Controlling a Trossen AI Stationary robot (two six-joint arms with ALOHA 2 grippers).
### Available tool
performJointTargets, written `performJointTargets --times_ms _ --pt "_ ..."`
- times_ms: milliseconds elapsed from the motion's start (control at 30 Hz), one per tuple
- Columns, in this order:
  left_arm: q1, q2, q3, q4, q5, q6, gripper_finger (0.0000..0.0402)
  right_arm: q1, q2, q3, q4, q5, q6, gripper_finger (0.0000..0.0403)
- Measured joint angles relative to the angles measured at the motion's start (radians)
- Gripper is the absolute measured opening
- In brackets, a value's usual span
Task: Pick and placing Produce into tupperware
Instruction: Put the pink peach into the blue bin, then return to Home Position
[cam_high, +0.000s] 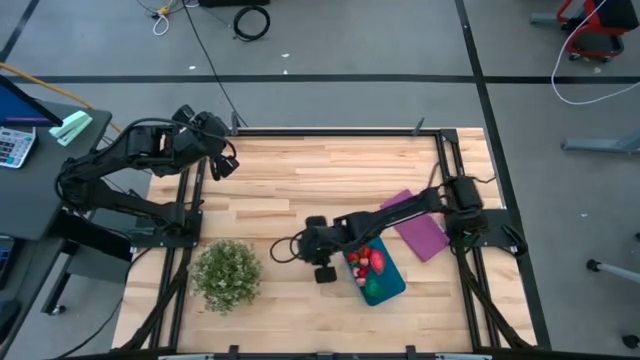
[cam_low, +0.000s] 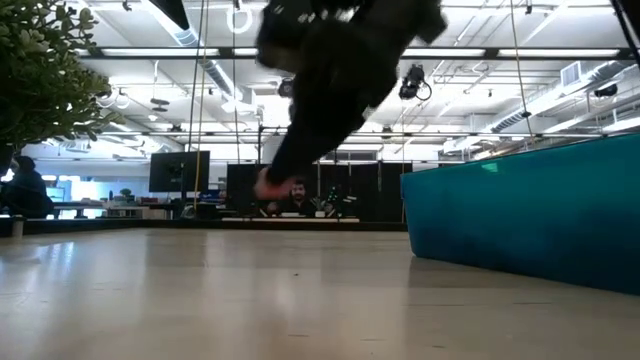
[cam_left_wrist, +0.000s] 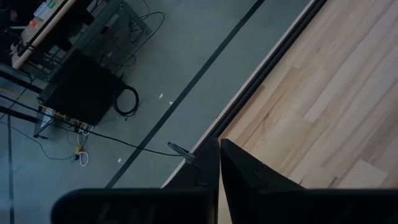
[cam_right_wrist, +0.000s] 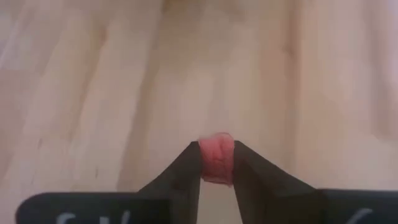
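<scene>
The teal tupperware (cam_high: 380, 275) sits on the wooden table near its right front, holding red pieces and one green piece of produce (cam_high: 368, 262); its wall shows in the low view (cam_low: 530, 220). My right gripper (cam_right_wrist: 217, 163) is left of the tupperware, above the table, shut on a small pinkish-red produce piece (cam_right_wrist: 216, 155), which also shows in the low view (cam_low: 268, 185). My left gripper (cam_left_wrist: 219, 163) is shut and empty, raised at the table's far left corner. My right gripper pinches the pinkish-red produce piece between its two fingertips (cam_right_wrist: 193, 163), one finger on each side of it. The piece is lifted clear of the table, its free end (cam_right_wrist: 215, 139) sticking out past the fingertips.
A bushy green plant clump (cam_high: 227, 272) stands at the front left. A flat purple rectangle (cam_high: 420, 230) lies right of the tupperware, partly under my right arm. Bare wood lies between the plant and my right gripper.
</scene>
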Motion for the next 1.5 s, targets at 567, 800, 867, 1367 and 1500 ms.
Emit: performJointTargets --times_ms 567,800,867,1367,1500 --pt "0.0 0.0 0.0 0.0 0.0 -0.001 0.0019 0.182 -0.335 0.0 -0.791 0.141 0.77 0.0087" --pt "0.0 0.0 0.0 0.0 0.0 -0.001 0.0029 0.26 -0.249 -0.046 -0.79 0.187 0.83 0.0134" --pt "0.0 0.0 0.0 0.0 0.0 -0.001 0.003 0.258 -0.226 -0.07 -0.791 0.19 0.844 0.0157" --pt "0.0 -0.002 0.0 0.001 0.0 0.092 0.0026 0.222 -0.286 -0.08 -0.813 0.257 0.739 0.0231" --pt "-0.001 -0.033 0.0 -0.002 0.0 0.18 0.0031 0.209 -0.413 -0.074 -0.856 0.259 0.681 0.0229"
